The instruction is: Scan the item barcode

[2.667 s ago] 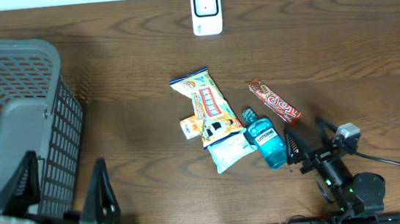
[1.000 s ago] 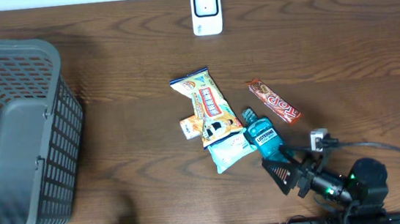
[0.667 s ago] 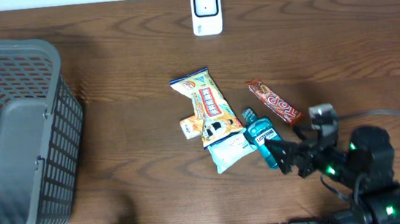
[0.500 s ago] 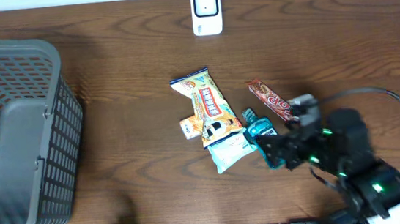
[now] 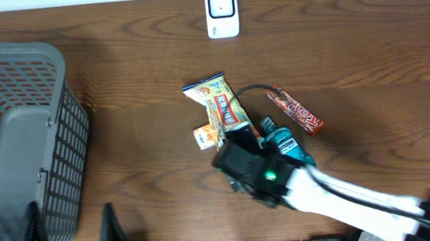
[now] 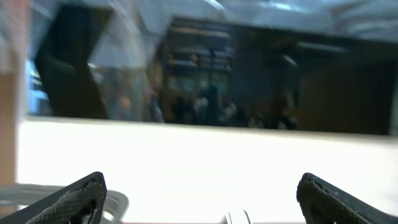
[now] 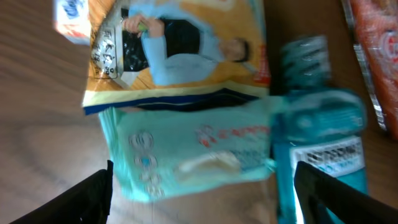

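**Right gripper (image 7: 205,193) spread above the pouch (image 7: 186,155)**

Near the basket (image 5: 11,140), the left gripper (image 6: 202,202) gapes wide. Mid-worktop (image 5: 132,81), the right gripper hangs open and empty over the teal pouch, just beside the snack bag (image 7: 180,43) and mouthwash bottle (image 7: 323,137).

Basket (image 5: 60,151) far left, scanner (image 5: 222,11) behind mouthwash bottle (image 5: 284,144)

Overhead straight down on table (image 5: 120,122); right wrist close above its snack bag (image 7: 186,50); left wrist roomward.

Mock shop checkout, basket (image 5: 64,159), scanner (image 5: 221,11), snacks (image 5: 217,96)
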Controlling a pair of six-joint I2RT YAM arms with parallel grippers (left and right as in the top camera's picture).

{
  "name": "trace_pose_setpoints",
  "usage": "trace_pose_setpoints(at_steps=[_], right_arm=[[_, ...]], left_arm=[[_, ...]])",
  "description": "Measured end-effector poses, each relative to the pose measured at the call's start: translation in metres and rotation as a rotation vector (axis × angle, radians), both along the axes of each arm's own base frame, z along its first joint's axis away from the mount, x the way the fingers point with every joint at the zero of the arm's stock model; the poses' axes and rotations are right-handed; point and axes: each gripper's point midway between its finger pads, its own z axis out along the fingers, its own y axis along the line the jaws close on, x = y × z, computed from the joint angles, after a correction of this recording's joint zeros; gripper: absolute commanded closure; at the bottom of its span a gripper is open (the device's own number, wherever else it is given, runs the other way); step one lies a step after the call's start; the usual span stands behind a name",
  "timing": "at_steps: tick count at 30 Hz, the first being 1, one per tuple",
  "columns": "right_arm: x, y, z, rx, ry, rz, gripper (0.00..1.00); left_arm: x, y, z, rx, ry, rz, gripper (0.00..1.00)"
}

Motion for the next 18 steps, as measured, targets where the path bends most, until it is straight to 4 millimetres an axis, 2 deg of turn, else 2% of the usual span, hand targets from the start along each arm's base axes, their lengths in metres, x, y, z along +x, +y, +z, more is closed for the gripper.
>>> trace_pose_setpoints(at_steps=[3,8,11,15,18], right_arm=[[0.004,0.012,-0.013,-0.076,0.01,-0.016,0.14],[0.012,0.038,-0.014,-0.097,-0.018,-0.062,0.13],[0.013,0.032,-0.022,-0.123,-0.016,-0.134,0.14],[0.009,0.021,-0.042,-0.183,0.005,-0.199,0.23],[0.008,0.016,-0.046,-0.196,0.007,-0.234,0.23]], left_arm=[[0.01,-0.008,-0.014,0.014,0.04,-0.05,0.02],[0.014,-0.014,-0.02,0.023,0.057,-0.085,0.02],[0.014,-0.015,-0.021,0.024,0.064,-0.096,0.02],[0.015,-0.016,-0.025,0.023,0.081,-0.1,0.02],[0.015,-0.016,-0.025,0.023,0.081,-0.1,0.02]])
